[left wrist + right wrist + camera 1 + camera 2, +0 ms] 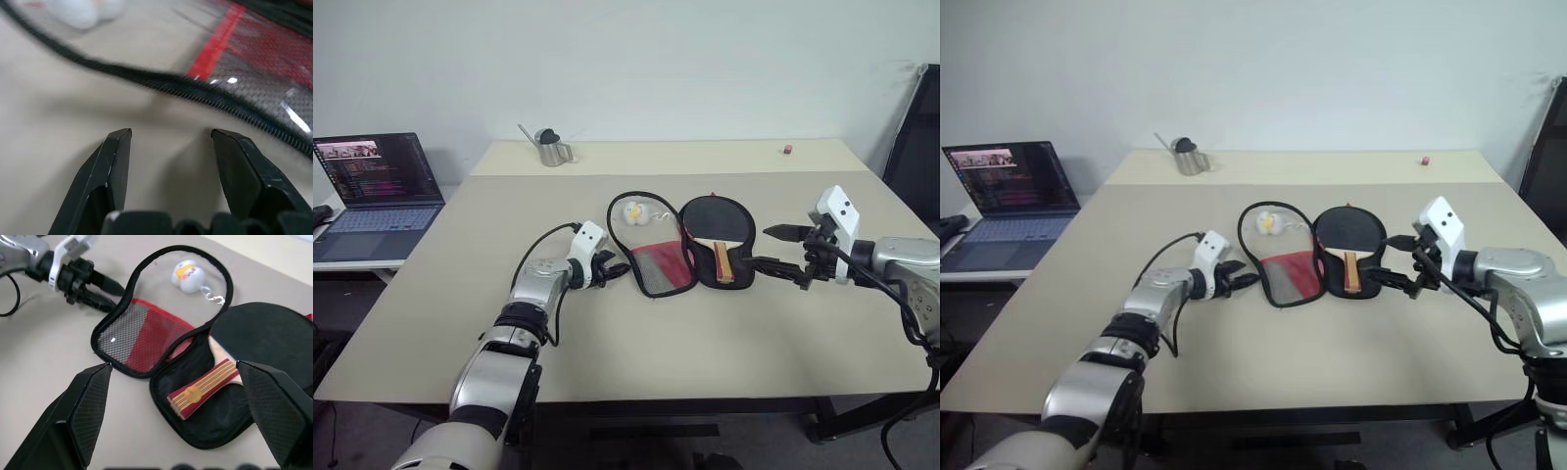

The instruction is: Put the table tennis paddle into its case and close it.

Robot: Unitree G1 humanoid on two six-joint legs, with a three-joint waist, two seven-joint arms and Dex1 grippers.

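The left gripper (619,269) is low over the middle of the tabletop (636,338), just left of the case, its two black fingers (110,166) parted with a clear gap and nothing between them; their tips stand just beside the black zip edge of the case (656,264) without clearly touching it. The case lies unzipped and spread flat around the middle of the tabletop: the flap nearer the left gripper shows a red panel with a black mesh pocket and a clear upper window, while the other half is a black-lined shell. The table tennis paddle (717,227) lies in that black shell, its round black face toward the far edge and its striped wooden handle (203,392) pointing toward the near edge. A small white charm (635,210) on a short cord lies under the open flap's clear part. The right gripper (781,249) hangs just beside the right side of the case, jaws spread wide and empty, one finger above the other. Near the far edge stand a metal cup (550,149) toward the left corner and a small red object (787,149) toward the right. A laptop (374,191) sits open on a separate surface beyond the left edge.
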